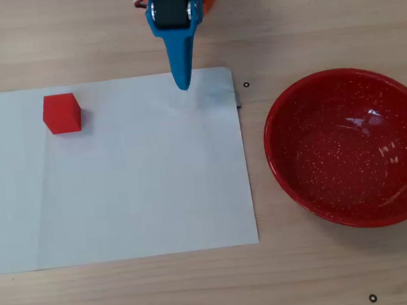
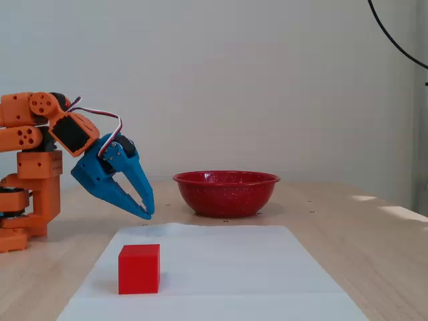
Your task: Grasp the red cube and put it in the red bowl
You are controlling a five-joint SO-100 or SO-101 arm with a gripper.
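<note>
I see the red cube point(image 1: 62, 113) sitting free on a white paper sheet point(image 1: 143, 191), near the sheet's upper left in the overhead view; its faces are matte and plain, its edges crisp. In the fixed view the cube point(image 2: 139, 269) stands squarely on the sheet point(image 2: 221, 267) in the foreground, nothing touching it.

The red bowl point(image 1: 348, 147) rests on bare wood just beside the sheet's right edge in the overhead view, well apart from the cube. From above I get its glossy inside, peppered with fine white speckles and streaked with window glare. The fixed view gives me only its rounded outer wall and thin rim point(image 2: 226, 192), with a narrow band of speckled interior.

The blue plastic pincer point(image 1: 182, 81) tapers to a point at the sheet's top edge in the overhead view, where it reads as a single wedge. The fixed view shows the pincer point(image 2: 147, 210) hanging above the tabletop, tips pointing down, its fingers close together with only a narrow gap and nothing between them. Behind it is the orange arm point(image 2: 40, 134), blocky, with a looping white and red cable.

The tabletop point(image 1: 323, 270) is pale wood-grain laminate with a few small black ring marks. Behind it I see a plain whitish wall point(image 2: 267, 80), a dark cable curving at the top right.
</note>
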